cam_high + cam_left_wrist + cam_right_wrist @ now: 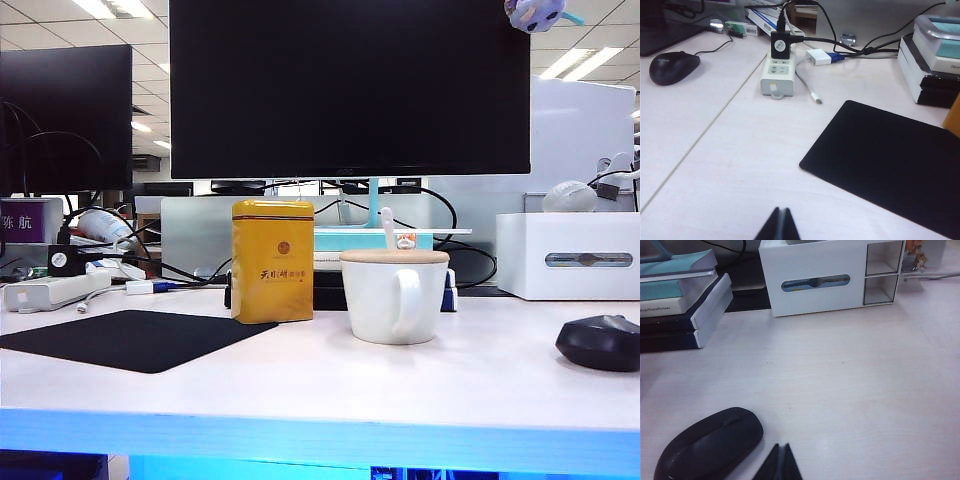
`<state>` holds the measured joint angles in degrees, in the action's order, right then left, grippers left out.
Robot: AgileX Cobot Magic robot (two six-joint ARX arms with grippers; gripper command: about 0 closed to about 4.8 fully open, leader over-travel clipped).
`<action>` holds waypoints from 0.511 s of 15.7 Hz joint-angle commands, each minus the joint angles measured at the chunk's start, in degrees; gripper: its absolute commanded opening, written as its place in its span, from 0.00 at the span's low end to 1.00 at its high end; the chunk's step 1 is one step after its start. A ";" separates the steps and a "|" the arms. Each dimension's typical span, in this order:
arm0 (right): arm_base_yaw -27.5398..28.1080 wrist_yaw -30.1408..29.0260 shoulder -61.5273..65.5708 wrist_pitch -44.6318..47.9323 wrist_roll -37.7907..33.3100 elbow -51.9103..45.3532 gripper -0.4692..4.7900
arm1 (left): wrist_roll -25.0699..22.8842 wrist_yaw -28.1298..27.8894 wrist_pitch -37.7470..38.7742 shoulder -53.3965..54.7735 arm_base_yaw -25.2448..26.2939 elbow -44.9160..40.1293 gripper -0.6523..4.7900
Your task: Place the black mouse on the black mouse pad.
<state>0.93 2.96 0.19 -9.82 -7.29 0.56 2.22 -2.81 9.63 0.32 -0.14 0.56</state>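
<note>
Toward the tabletop's left edge lies the black mouse pad (135,338), a thin, flat, matte rectangle set at a slant. Beside its far right corner stands a glossy yellow tin (272,261), then a smooth white mug (393,297) with a wooden lid. At the right edge rests the black mouse (600,342), a low matte dome, well apart from the pad. The left gripper (779,225) hangs above bare table near the pad, fingertips pressed together, empty. The right gripper (779,463) hovers just beside the mouse, likewise clenched on nothing.
</note>
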 commanded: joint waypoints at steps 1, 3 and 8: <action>-0.04 -0.17 0.04 0.09 -0.22 -0.50 0.09 | -0.07 0.04 0.61 -0.13 -0.02 0.00 0.11; -0.04 -0.20 0.04 0.11 -0.24 -0.50 0.09 | -0.04 0.04 0.61 -0.13 -0.02 0.00 0.11; -0.04 -1.79 0.04 0.85 -4.57 2.01 0.09 | 5.11 -0.09 -0.07 -0.13 -0.02 1.95 0.11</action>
<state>0.95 1.45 0.19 -9.93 -8.56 0.84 5.67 -2.79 9.78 0.32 -0.14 0.75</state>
